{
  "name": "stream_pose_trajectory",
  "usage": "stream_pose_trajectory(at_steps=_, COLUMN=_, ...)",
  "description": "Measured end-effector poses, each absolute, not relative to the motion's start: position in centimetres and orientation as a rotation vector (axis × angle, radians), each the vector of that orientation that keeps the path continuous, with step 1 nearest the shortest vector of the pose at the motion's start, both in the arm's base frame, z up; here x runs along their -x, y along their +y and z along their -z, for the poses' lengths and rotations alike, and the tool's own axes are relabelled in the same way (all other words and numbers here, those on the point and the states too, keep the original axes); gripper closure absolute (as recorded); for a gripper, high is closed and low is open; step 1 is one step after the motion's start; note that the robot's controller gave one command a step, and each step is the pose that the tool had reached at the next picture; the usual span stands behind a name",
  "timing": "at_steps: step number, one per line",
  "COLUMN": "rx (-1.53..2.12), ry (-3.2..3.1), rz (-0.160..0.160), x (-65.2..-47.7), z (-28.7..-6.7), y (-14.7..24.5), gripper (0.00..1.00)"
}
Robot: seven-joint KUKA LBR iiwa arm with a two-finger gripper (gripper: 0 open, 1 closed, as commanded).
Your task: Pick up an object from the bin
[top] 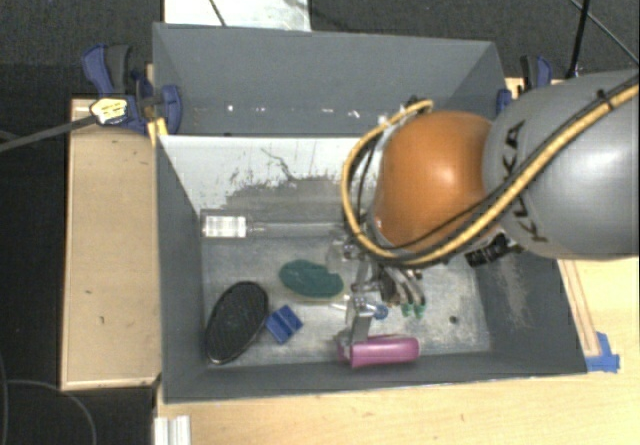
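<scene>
The pincer [362, 321] hangs over the pink cylinder [384, 351] at the front of the bin [330, 73], likely to grab it; whether spread, I cannot tell

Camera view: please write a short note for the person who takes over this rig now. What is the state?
Gripper: low in the bin, front middle, at the left end of a pink cylinder that lies by the front wall; a grasp cannot be seen.
Other things: teal flat piece just left, blue block and black oval brush further left, clear tube back left.
Done: nothing lifted.
Left: grasp one thing, probably the cylinder, and lift it out.
</scene>
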State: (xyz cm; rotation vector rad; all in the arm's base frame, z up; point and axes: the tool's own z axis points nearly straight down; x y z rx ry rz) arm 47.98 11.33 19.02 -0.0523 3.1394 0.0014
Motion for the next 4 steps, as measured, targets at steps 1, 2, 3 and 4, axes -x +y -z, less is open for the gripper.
stream_pose_trajectory(at_steps=1, rx=0.040, ry=3.141, rz=-0.003, x=-51.3, z=-8.4, y=14.2, gripper=0.00)
stream_pose_trajectory(at_steps=2, rx=0.031, ry=3.137, rz=-0.005, x=-51.3, z=-8.9, y=14.2, gripper=1.00)
stream_pose_trajectory(at_steps=3, rx=0.752, ry=3.043, rz=0.002, x=-55.6, z=-12.0, y=10.0, gripper=1.00)
stream_pose_trajectory(at_steps=4, rx=0.750, ry=3.047, rz=-0.002, x=-55.5, z=-11.9, y=10.2, gripper=0.00)
